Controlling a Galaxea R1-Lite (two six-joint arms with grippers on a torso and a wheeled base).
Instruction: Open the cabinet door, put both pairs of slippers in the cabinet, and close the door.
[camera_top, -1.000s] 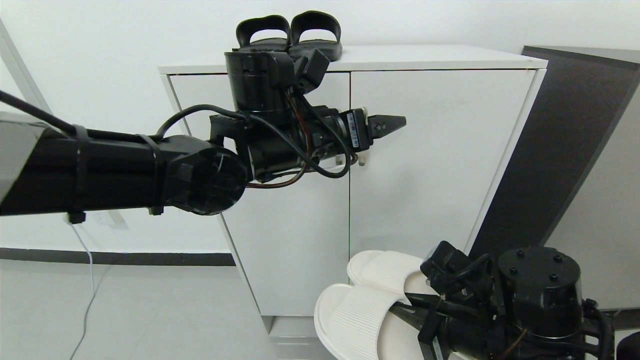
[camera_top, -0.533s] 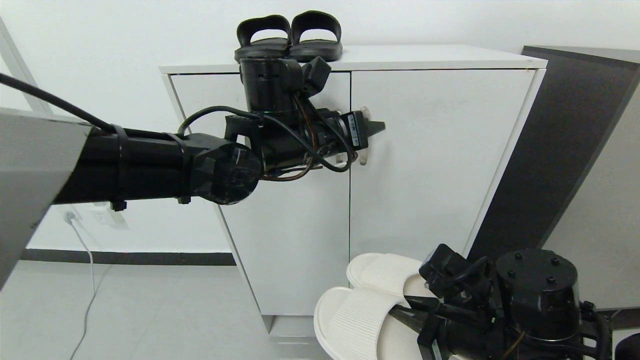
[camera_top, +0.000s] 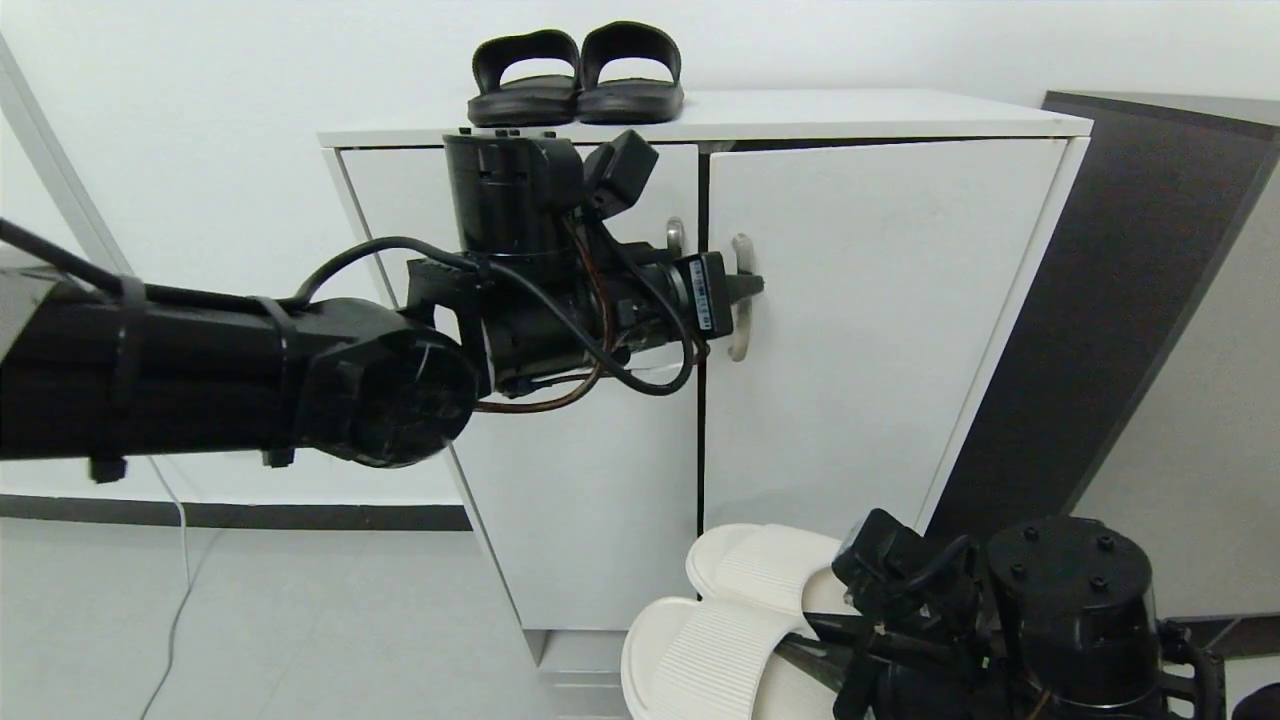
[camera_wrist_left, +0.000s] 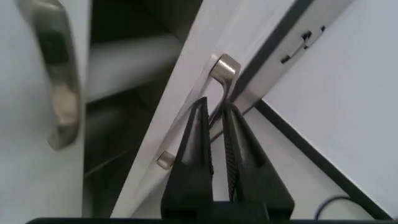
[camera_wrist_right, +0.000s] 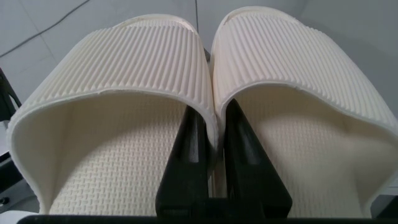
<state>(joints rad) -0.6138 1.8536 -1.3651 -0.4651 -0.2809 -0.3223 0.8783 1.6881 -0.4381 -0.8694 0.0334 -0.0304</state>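
White wall (camera_top: 200, 150) behind cabinet (camera_top: 880, 112). Door-opening step: left gripper (camera_top: 752, 287) pinches handle (camera_top: 741, 340), right door (camera_top: 870, 330) ajar. Right gripper (camera_wrist_right: 211, 121) clamps white slippers (camera_top: 730, 610). Next: pull door wider.

The right gripper (camera_wrist_right: 214, 116) is pinching the pair of cream slippers (camera_wrist_right: 143, 81), its two black fingers (camera_wrist_right: 186, 168) pressing together the inner walls of the straps. The slippers are lying side by side, ribbed straps up, over grey tiled floor (camera_wrist_right: 37, 25).
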